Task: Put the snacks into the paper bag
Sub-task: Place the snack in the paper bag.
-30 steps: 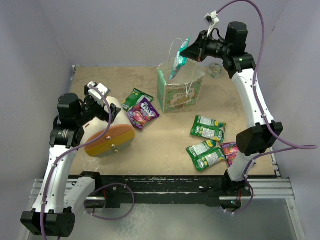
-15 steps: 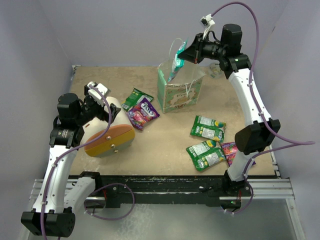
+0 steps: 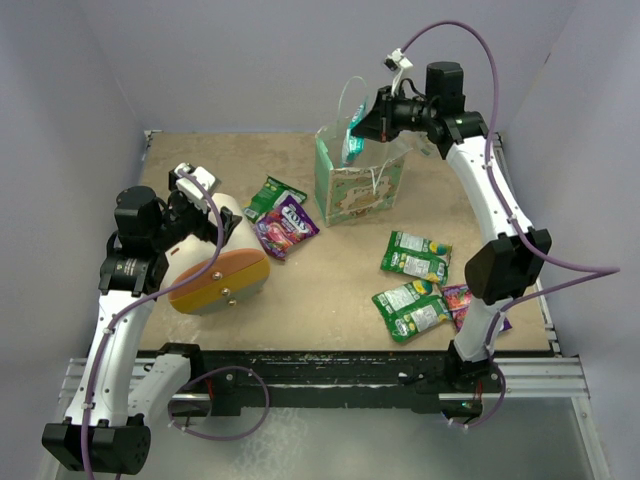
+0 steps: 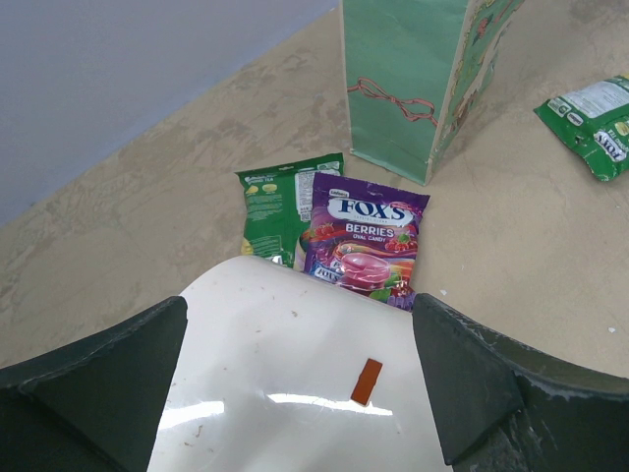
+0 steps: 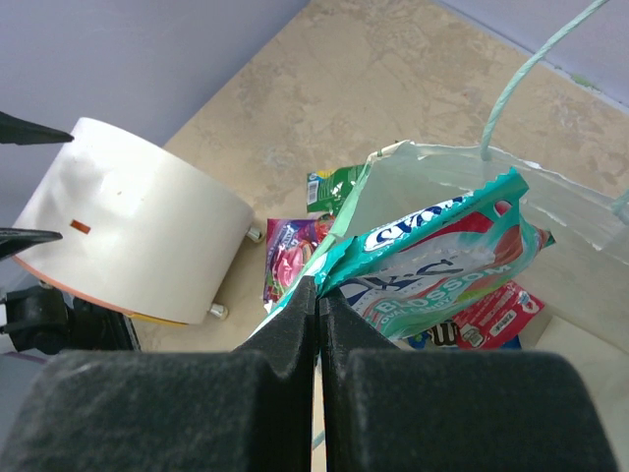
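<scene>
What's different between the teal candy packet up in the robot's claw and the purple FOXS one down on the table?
The teal packet hangs pinched in the right gripper at the paper bag's mouth; the purple packet lies loose on the table. The teal packet is tilted on edge; the purple packet lies flat, label up. Both are glossy candy packets.

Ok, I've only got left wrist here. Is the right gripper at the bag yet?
Observer: Yes. The right gripper is shut on a teal packet hanging partly inside the bag.
Operator: Fine, I'm at the white cylinder. Anything in the bag already?
Observer: A red packet lies at the bottom.
Operator: What's left on the right?
Observer: Green packets and a purple one lie by the right arm's base.
</scene>
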Available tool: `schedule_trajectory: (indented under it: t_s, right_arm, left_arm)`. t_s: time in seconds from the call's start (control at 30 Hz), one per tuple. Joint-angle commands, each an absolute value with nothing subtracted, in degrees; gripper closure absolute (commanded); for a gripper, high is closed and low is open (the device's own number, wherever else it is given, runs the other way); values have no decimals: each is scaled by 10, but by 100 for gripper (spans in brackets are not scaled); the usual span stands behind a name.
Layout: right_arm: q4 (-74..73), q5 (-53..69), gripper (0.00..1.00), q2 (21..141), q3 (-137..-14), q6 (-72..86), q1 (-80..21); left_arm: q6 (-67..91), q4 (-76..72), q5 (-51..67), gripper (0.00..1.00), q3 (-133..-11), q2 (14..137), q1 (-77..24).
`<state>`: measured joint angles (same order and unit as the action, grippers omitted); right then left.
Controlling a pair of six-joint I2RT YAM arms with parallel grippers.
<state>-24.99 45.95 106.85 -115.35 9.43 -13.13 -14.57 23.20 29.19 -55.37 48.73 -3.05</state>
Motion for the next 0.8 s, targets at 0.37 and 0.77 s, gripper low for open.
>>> schedule_trajectory:
  t_s: [0.37,0.77]
  right_arm:
    - [-383,408,100,1144,-1281,-13,-165]
    - [-456,385,100,1179,-1332,-60,-184]
  left_arm:
    - [-149,209,301,1,-555,478,-27]
    - [-151,211,302,1,-554,473,-27]
